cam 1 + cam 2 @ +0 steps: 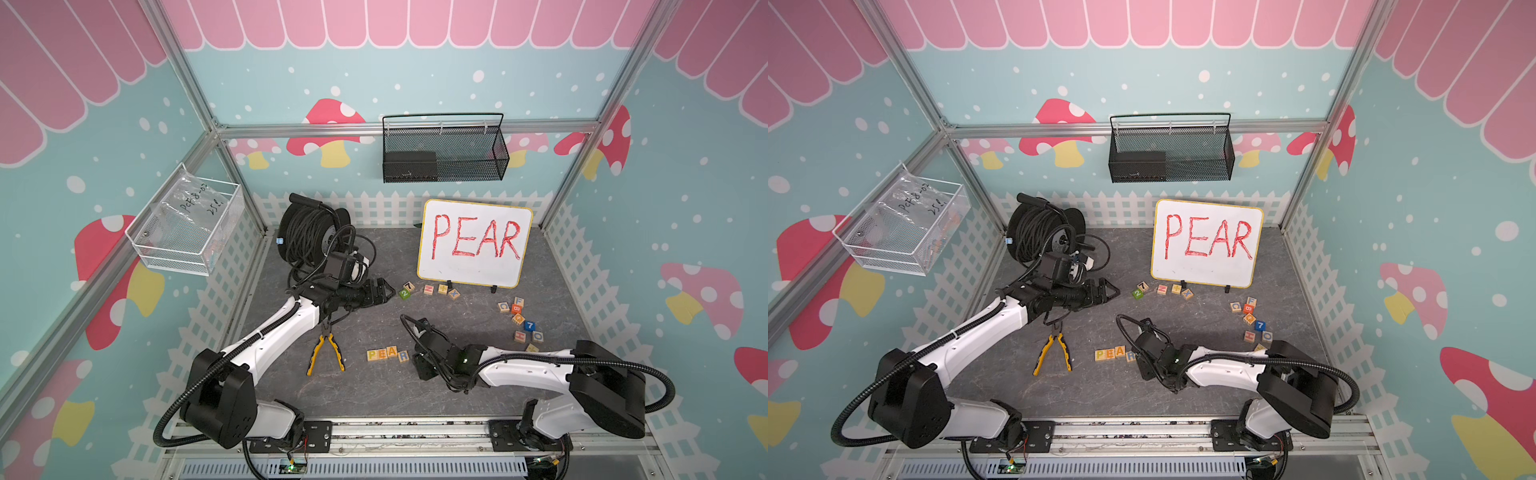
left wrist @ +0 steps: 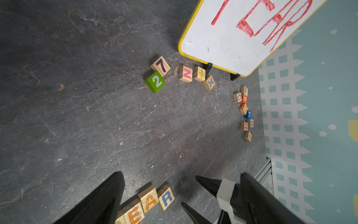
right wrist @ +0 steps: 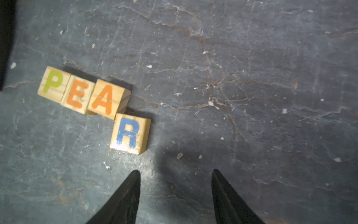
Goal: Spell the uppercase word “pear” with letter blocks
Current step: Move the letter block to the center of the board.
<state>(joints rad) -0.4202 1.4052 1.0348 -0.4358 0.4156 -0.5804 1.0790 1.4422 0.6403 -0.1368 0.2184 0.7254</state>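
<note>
- The letter blocks (image 1: 387,354) are sitting in a row near the front of the counter (image 1: 374,399).
- P (image 3: 53,83), E (image 3: 77,97) and A (image 3: 107,99) are touching side by side. R (image 3: 129,133) is lying at A's corner, slipping out of line.
- The right gripper (image 3: 175,171) is hovering just beside R, its jaws standing apart and holding nothing.
- The left gripper (image 1: 386,291) is hanging wide apart and empty, well away from the row.

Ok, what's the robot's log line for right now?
P block, E block, A block touching in line | R block last, slightly offset | left gripper open, empty | right gripper open, near R block
</note>
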